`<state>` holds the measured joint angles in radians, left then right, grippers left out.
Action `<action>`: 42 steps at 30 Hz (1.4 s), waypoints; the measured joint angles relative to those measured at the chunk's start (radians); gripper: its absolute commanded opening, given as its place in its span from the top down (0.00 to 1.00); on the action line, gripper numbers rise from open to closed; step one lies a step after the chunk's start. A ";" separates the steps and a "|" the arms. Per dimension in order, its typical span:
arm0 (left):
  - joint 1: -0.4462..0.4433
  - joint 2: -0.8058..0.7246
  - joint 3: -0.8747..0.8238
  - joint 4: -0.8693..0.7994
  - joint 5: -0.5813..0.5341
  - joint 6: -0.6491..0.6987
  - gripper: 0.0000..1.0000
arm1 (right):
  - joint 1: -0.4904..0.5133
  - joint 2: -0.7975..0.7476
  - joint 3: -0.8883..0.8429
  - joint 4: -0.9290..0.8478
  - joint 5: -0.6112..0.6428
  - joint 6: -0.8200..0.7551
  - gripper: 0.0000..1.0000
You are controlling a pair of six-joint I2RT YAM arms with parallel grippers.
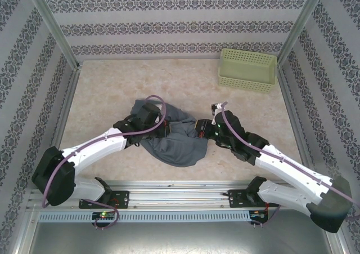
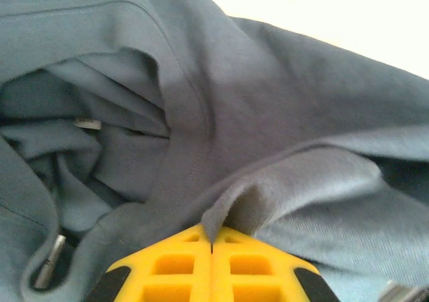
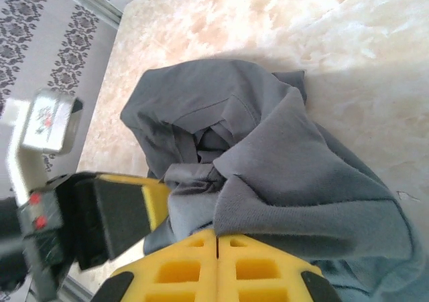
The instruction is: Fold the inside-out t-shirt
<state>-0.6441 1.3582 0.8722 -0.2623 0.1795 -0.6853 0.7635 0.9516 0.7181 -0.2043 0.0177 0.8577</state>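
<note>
The slate blue-grey t-shirt (image 1: 179, 142) lies crumpled in a heap at the middle of the table, between both arms. My left gripper (image 1: 167, 129) is at the heap's left side. In the left wrist view its yellow jaws are shut on a raised fold of the t-shirt (image 2: 268, 114), pinched at the left gripper (image 2: 212, 235). A small white label (image 2: 87, 123) shows inside the bunched cloth. My right gripper (image 1: 198, 131) is at the heap's right side. The right gripper (image 3: 218, 236) is shut on a thin layer of the t-shirt (image 3: 295, 175).
The pale yellow-green perforated basket (image 1: 247, 69) stands at the back right, well apart from the shirt. The left arm's yellow and black finger (image 3: 120, 208) is close beside the right gripper. Patterned walls enclose the marbled table (image 1: 107, 90) on three sides.
</note>
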 measured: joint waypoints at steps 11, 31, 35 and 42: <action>-0.069 0.001 0.056 -0.191 -0.108 0.099 0.52 | -0.090 -0.073 -0.109 0.074 -0.082 0.037 1.00; -0.224 0.003 0.083 -0.014 -0.192 0.227 0.81 | 0.025 0.006 0.026 0.086 -0.056 0.033 1.00; -0.217 0.002 0.083 0.010 -0.179 0.237 1.00 | 0.011 0.000 0.026 0.033 -0.025 0.028 1.00; -0.217 -0.049 0.058 0.070 -0.001 0.241 1.00 | -0.116 0.050 0.037 -0.028 -0.024 -0.031 1.00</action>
<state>-0.8608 1.3090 0.9306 -0.1925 0.1787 -0.4446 0.6472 1.0019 0.7555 -0.2321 -0.0059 0.8265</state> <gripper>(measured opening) 0.049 0.044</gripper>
